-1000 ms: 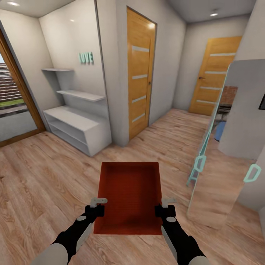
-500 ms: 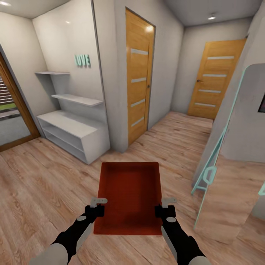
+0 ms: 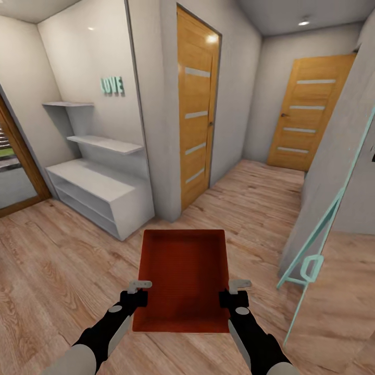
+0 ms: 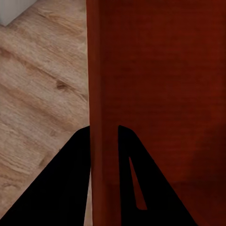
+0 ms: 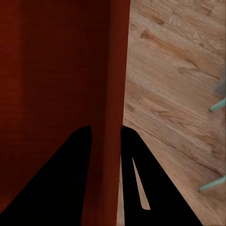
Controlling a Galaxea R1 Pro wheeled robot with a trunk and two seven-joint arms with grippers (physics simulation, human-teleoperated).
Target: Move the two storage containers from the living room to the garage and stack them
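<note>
Bright, even indoor light; a recessed ceiling spotlight glows, glare marks the tall orange wooden door. Shadows are soft, wrist views slightly blurred, wide-angle stretch at edges.

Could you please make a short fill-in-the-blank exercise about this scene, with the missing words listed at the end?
1. The storage container carried between the two grippers has the colour ____.
2. The left gripper is closed on the container's ____ wall.
3. The teal letters on the white wall spell ____.
4. The floor under the robot is made of light ____ planks.

Missing words: orange-red; left; LOVE; wood
</note>
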